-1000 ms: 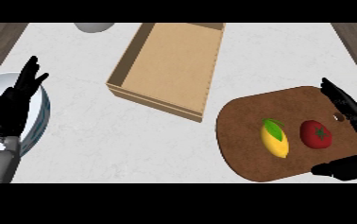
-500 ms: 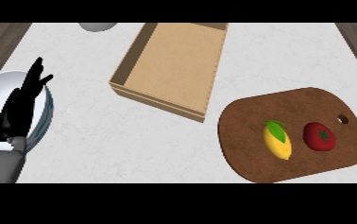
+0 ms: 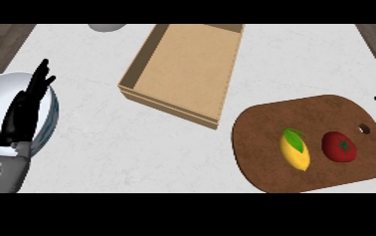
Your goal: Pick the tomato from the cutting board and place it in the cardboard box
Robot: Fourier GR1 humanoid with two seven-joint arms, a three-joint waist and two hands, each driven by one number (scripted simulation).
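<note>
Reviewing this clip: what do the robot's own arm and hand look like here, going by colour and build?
Only the left limb shows, at the view's left edge: a matt black left hand with slim straight fingers on a plain dark grey forearm. No cables, markings or sleeve are visible. The right hand is out of view.

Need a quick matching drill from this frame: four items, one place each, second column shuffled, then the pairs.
Items:
1. tomato
2. lemon
3. cardboard box
4. left hand

Places:
A. over the white plate at the left edge
B. top centre of the counter
C. cutting board, nearer its hole
D. cutting board, middle

Pairs: 1-C, 2-D, 3-B, 4-A
</note>
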